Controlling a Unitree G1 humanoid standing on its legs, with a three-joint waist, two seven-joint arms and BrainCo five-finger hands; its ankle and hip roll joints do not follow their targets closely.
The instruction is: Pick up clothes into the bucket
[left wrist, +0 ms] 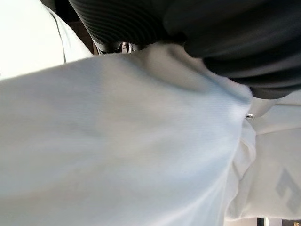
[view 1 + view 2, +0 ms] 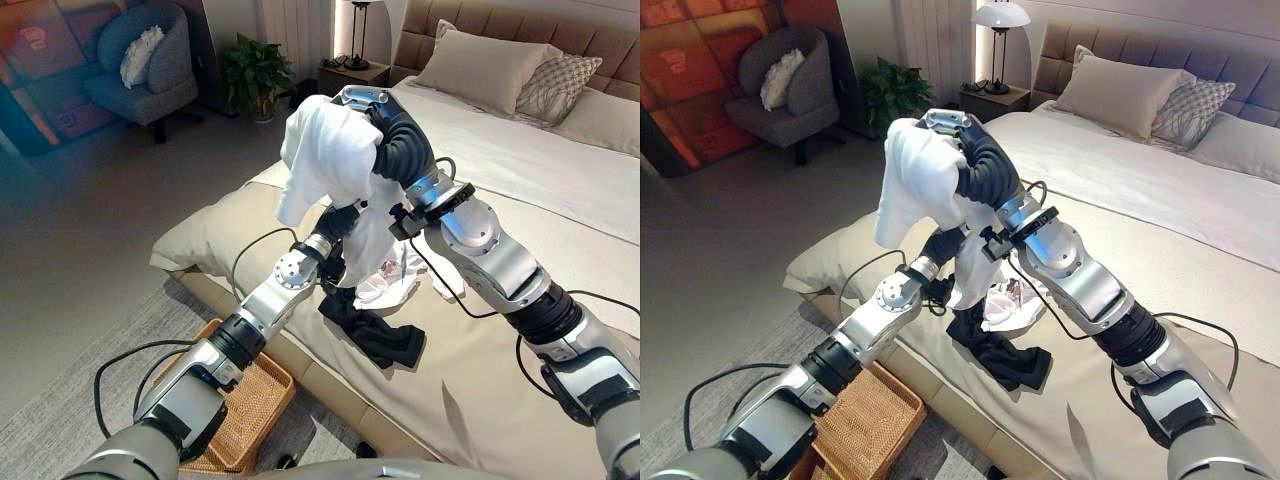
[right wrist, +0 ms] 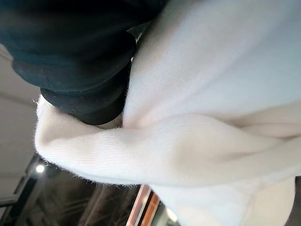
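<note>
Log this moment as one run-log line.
right hand: raised over bed, white garment draped over it | left hand: hidden behind garment | black garment: on bed | wicker basket: on floor beside bed

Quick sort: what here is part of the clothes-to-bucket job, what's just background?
Job:
white garment, lifted above the bed
right hand, in the white garment
left hand, under it
black garment on the bed edge
white clothes beside it
wicker basket on the floor

Background:
bed
pillows
armchair
plant
lamp
</note>
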